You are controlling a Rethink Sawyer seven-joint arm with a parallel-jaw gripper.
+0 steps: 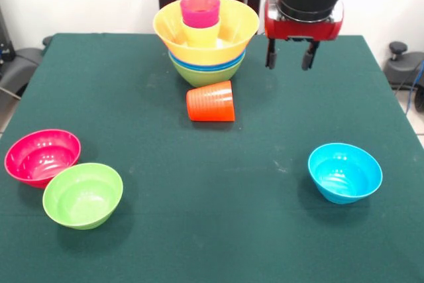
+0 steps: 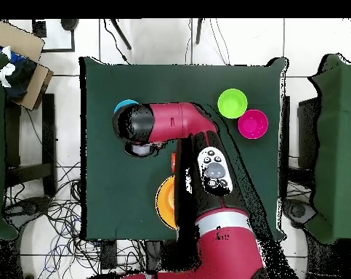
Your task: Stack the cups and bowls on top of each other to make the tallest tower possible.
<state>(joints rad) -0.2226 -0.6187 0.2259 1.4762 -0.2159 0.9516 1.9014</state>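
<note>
The tower (image 1: 206, 44) stands at the far middle of the table: a green bowl lowest, blue rims above it, and the wide orange-yellow bowl (image 1: 228, 31) on top. Inside that bowl stands the yellow cup (image 1: 201, 34) with the pink-purple cup (image 1: 199, 9) nested in it. The ribbed orange-red cup (image 1: 211, 101) lies on its side just in front of the tower. My gripper (image 1: 289, 54) hangs open and empty to the right of the tower, above the table. In the overhead view the arm hides most of the tower; only an edge of the orange-yellow bowl (image 2: 164, 202) shows.
A pink-red bowl (image 1: 42, 156) and a green bowl (image 1: 83, 194) sit touching at the near left; they also show in the overhead view as the green bowl (image 2: 232, 103) and the pink-red bowl (image 2: 252, 124). A light-blue bowl (image 1: 344, 171) sits at the near right.
</note>
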